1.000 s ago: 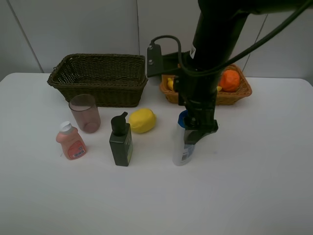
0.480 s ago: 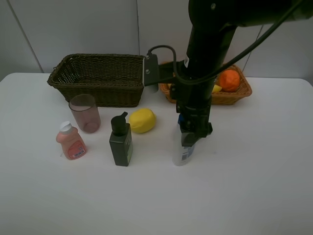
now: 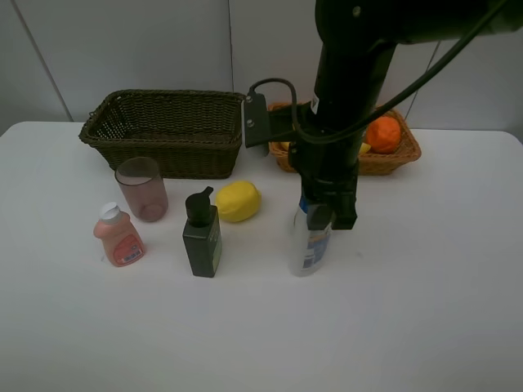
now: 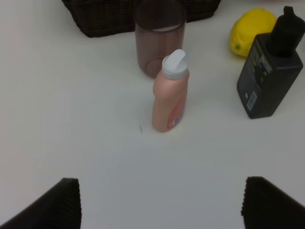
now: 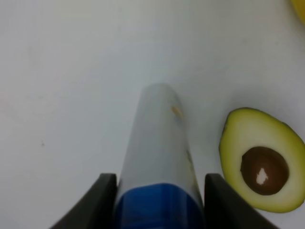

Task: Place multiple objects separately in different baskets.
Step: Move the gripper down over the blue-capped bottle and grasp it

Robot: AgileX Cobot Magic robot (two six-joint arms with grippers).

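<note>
Right gripper [image 3: 325,216] pinching white blue-capped bottle [image 3: 306,249] at its cap; bottle upright, right of yellow lemon [image 3: 238,201]. Left gripper [image 4: 162,195] spread wide.

Count on inspection: two baskets [image 3: 163,151] [image 3: 392,162], three bottles [image 3: 119,238] [image 3: 202,241] [image 3: 307,249], one cup [image 3: 143,189], one lemon [image 3: 238,201], one orange [image 3: 383,134], one avocado half [image 5: 259,164], one banana [image 3: 362,148].

Light is even and fairly bright, seemingly from overhead, casting only faint, soft shadows on the white table [image 3: 425,310] in the high view. In the right wrist view the white blue-capped bottle [image 5: 159,143] is blurred up close, while the halved avocado [image 5: 259,160] is sharper. The left wrist view renders the small pink bottle [image 4: 169,95] reasonably sharp.
</note>
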